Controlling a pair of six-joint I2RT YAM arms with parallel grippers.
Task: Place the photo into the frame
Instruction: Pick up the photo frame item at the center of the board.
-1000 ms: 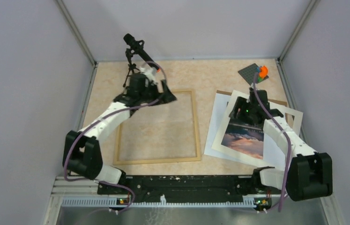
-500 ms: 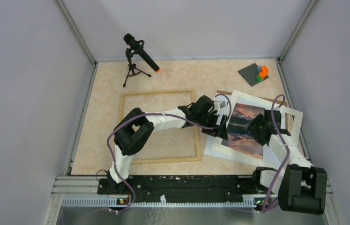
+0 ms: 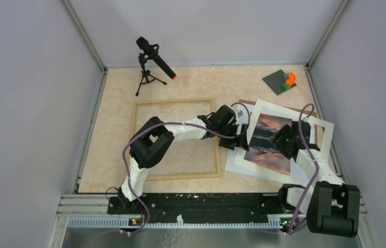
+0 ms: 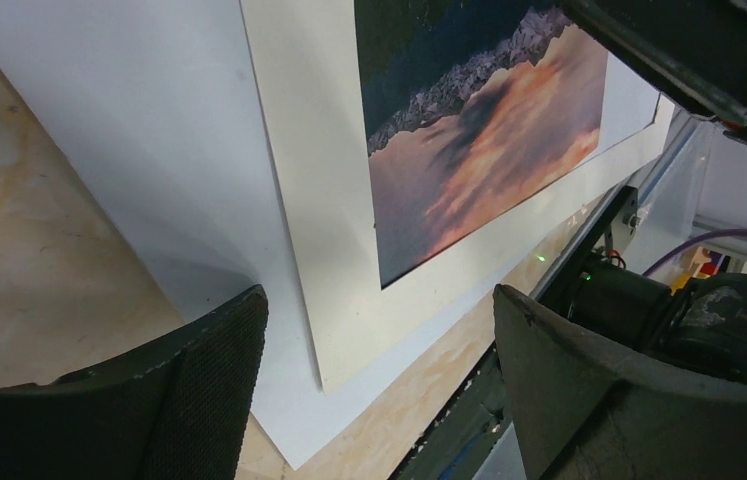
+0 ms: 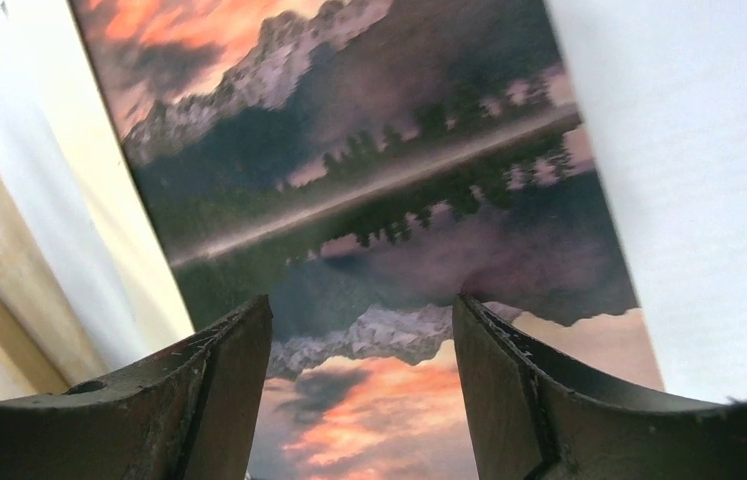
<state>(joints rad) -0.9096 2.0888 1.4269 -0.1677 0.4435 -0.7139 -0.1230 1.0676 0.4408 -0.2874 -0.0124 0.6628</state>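
Now the photo (image 3: pixel 269 140) lies near the right edge of the counter (image 3: pixel 113 129), just beside the frame (image 3: pixel 180 176). My left pincer (image 4: pixel 379 320) hangs spread at the photo's left edge; my right pincer (image 5: pixel 359 340) gapes above the print.

Photo (image 3: pixel 265 150) is smooth printed paper, the mat (image 4: pixel 309 200) is matt cream card, and the sheet (image 4: pixel 149 150) is plain matt white paper. Frame (image 3: pixel 180 177) is thin pale bare-looking wood; table (image 4: pixel 29 260) top is smooth, beige, with a mottled stone look. Left gripper (image 4: pixel 379 300) fingers (image 4: pixel 204 400) are dark matt plastic, with a finely cross-hatched inner pad.
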